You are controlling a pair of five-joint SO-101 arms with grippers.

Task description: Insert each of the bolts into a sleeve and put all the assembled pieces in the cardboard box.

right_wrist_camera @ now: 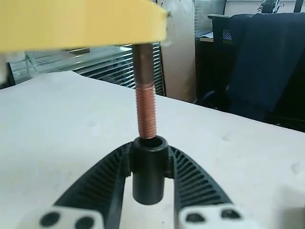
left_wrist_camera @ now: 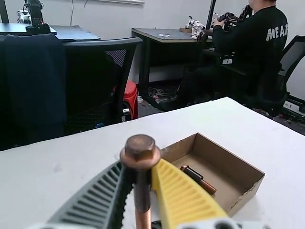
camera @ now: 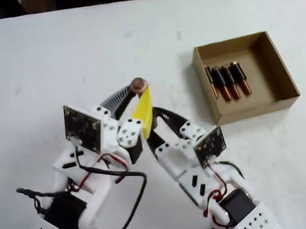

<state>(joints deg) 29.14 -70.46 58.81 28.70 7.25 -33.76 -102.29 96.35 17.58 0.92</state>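
My left gripper point(camera: 138, 95), with one grey and one yellow finger, is shut on a copper bolt point(camera: 138, 85) and holds it upright, head up point(left_wrist_camera: 138, 149). Directly beneath it my right gripper point(right_wrist_camera: 149, 168), with black fingers, is shut on a black sleeve point(right_wrist_camera: 149, 171) that stands upright. The bolt's threaded end point(right_wrist_camera: 146, 114) is just above the sleeve's top opening. In the high view the right gripper point(camera: 151, 128) sits under the yellow finger, just left of the cardboard box point(camera: 246, 112). Several assembled pieces point(camera: 228, 81) lie side by side in the box.
The box point(left_wrist_camera: 238, 190) stands to the right of both grippers, several assembled pieces point(left_wrist_camera: 198, 178) lying in it. White table surface stretches around the arms. Chairs, desks and a seated person are in the room beyond the table's far edge.
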